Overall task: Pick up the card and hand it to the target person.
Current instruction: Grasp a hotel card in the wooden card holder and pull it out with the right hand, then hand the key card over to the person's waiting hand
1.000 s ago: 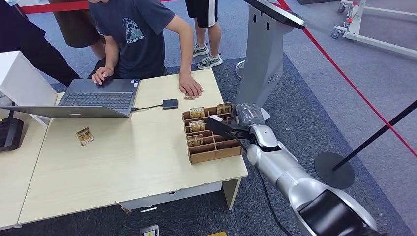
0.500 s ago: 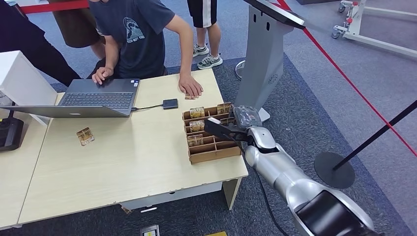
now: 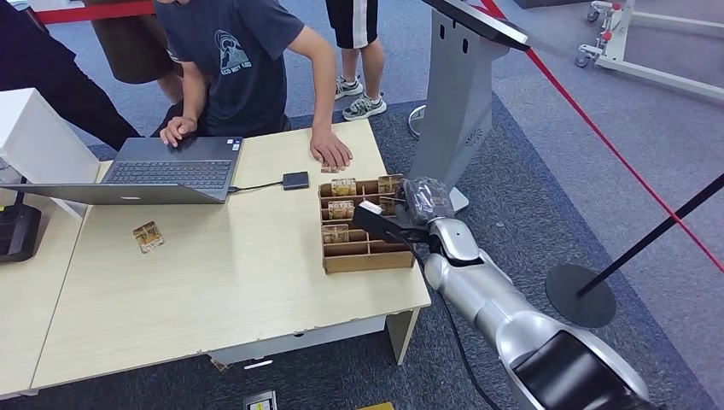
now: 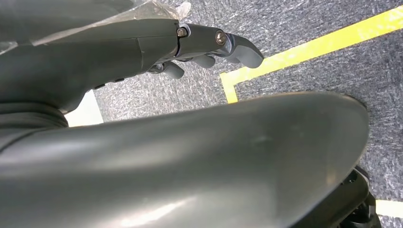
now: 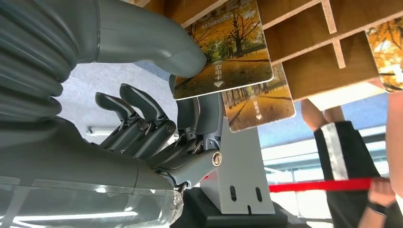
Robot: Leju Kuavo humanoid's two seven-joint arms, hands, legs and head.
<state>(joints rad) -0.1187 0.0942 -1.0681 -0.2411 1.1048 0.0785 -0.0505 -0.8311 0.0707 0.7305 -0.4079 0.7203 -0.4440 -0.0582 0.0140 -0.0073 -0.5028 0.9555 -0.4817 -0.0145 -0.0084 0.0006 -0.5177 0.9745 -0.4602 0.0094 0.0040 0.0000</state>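
Silver right arm [image 3: 504, 307], grey ribbed-cover robot hand [image 5: 157, 123], silver screws, possibly plastic-wrapped wrist.

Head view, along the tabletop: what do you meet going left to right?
Black device at the table's edge → loose card → laptop → small black box on a cable → wooden card rack → right robot hand.
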